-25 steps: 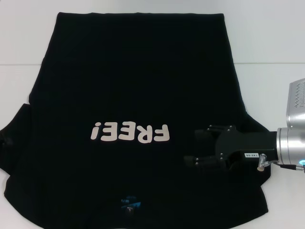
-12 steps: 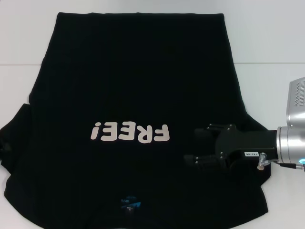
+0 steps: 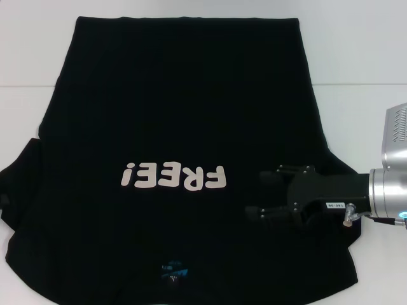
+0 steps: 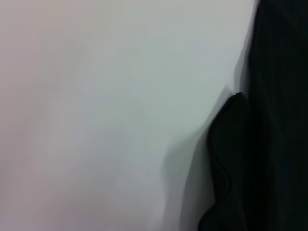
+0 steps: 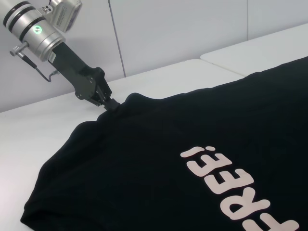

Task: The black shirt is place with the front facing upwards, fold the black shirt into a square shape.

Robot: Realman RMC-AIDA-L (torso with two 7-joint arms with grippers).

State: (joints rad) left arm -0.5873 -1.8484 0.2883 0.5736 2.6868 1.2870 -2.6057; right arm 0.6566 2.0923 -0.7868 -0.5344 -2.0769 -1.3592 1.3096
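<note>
Black shirt (image 3: 184,114) flat on white bench (image 3: 362,51), collar near, hem far; right claw (image 3: 257,194) spread over right sleeve area just right of lettering (image 3: 173,176); left claw (image 5: 111,105) at left sleeve edge, apparently pinching cloth, cannot tell for sure.

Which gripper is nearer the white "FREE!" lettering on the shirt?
Right. The right gripper sits over the black shirt just beside the FREE! lettering. The left gripper is off at the sleeve edge, across the shirt from the lettering.
</note>
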